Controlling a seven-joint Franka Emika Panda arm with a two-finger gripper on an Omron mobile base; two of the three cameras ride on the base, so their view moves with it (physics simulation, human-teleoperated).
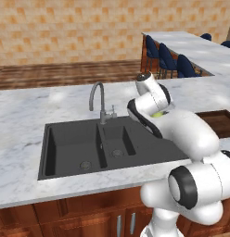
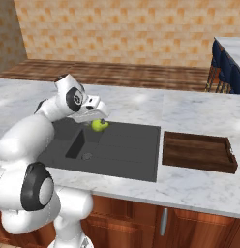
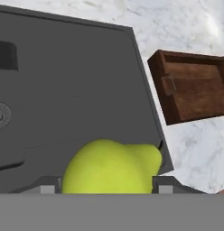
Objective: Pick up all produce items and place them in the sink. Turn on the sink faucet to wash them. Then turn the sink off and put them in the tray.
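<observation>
The produce item, a small yellow-green pear (image 3: 111, 167), sits between my two fingertips, with my gripper (image 3: 105, 187) shut on it. From the right base view, the pear (image 2: 99, 125) hangs under my gripper (image 2: 96, 119) above the flat drainboard of the dark grey sink (image 2: 127, 145). A sliver of the pear (image 1: 158, 114) peeks out behind my arm in the left base view. The grey gooseneck sink faucet (image 1: 99, 99) stands behind the sink (image 1: 70, 139), with no water running. The brown wooden tray (image 2: 199, 150) lies on the counter right of the sink.
White marble counter (image 2: 199, 114) surrounds the sink. A small drain (image 3: 0, 115) sits in the bowl left of the drainboard. The tray (image 3: 195, 85) lies beyond the sink's edge (image 3: 145, 85). Blue bar stools (image 1: 168, 58) stand at the far counter.
</observation>
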